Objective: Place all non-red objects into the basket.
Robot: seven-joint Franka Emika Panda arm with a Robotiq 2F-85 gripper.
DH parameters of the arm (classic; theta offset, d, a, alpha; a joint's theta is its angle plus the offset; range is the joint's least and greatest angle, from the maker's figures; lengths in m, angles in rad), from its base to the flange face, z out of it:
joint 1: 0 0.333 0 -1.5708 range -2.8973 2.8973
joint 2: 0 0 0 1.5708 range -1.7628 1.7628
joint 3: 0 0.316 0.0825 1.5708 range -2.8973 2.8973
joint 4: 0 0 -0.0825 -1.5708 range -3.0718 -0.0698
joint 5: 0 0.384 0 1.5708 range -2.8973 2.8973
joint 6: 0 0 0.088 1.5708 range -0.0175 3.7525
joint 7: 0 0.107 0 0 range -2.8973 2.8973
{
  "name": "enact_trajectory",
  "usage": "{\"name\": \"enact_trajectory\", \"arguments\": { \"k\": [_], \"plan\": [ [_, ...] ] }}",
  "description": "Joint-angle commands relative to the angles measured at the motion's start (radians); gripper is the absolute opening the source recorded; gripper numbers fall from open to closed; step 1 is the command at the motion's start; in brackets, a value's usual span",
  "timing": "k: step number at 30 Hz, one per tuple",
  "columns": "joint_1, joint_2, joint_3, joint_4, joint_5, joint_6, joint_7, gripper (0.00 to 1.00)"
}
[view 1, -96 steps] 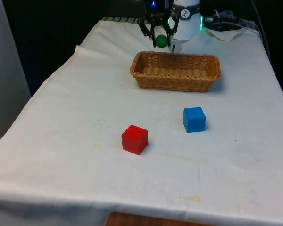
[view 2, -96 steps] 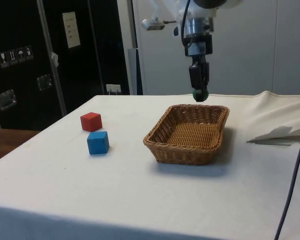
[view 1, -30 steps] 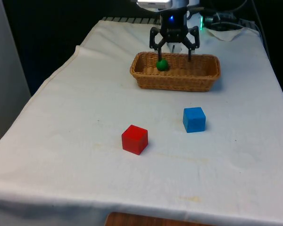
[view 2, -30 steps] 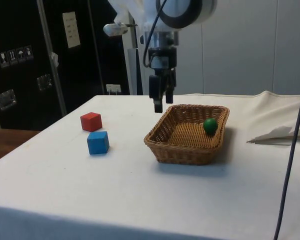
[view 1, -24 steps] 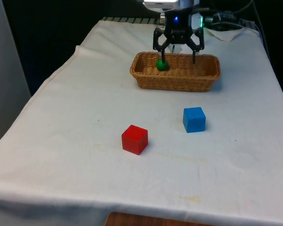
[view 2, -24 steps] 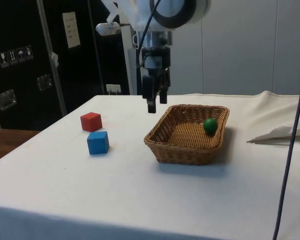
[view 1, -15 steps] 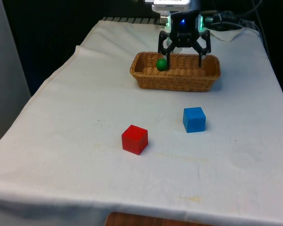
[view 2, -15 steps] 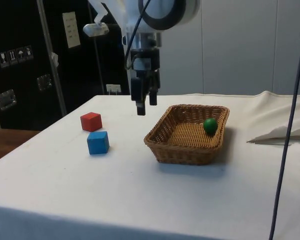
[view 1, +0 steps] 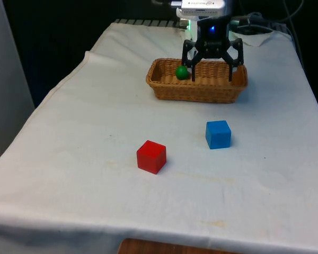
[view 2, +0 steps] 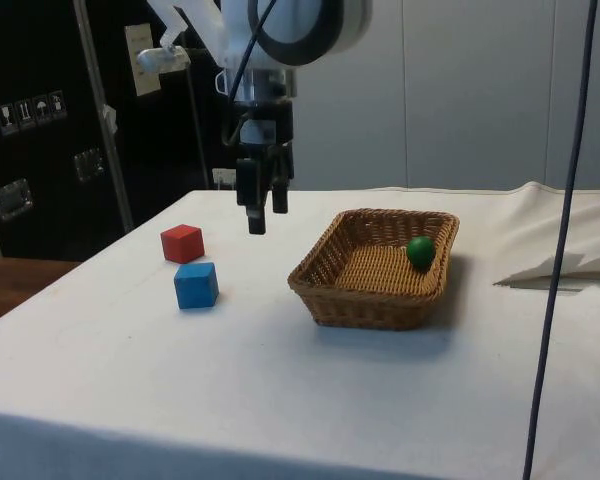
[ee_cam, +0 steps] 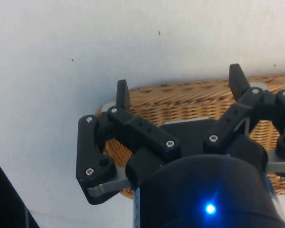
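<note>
Front view: the end effector (view 1: 212,72) sits in the upper centre of the frame, its two fingers spread wide and holding nothing, overlapping the wicker basket (view 1: 164,86) from this angle. The green ball (view 1: 182,72) lies inside the basket toward the front view's left end. The blue cube (view 1: 218,134) stands on the white bench (view 1: 85,137) right of centre, below the basket and well apart from it; the red cube (view 1: 151,156) stands lower and left of the blue cube. Side view: the end effector (view 2: 259,218) hangs in the upper left-centre of the frame, above the bench (view 2: 230,390) and between the cubes and the basket (view 2: 330,290), clear of the basket rim, a separation the front view does not reveal. The green ball (view 2: 420,251) rests against the basket's right-hand wall. The blue cube (view 2: 196,285) is left of centre with the red cube (view 2: 183,243) just behind it. Wrist view: the spread fingers (ee_cam: 122,94) frame one end of the basket (ee_cam: 175,102) against the white bench (ee_cam: 61,57); nothing lies between them.
</note>
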Motion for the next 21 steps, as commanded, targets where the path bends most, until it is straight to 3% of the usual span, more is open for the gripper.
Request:
{"name": "enact_trajectory", "arguments": {
  "k": [1,21],
  "plan": [
    [0.0,0.002,0.0,0.002,0.0,0.001,-0.005,1.0],
    [-0.009,0.011,-0.001,0.001,0.0,0.056,-0.15,1.0]
  ]
}}
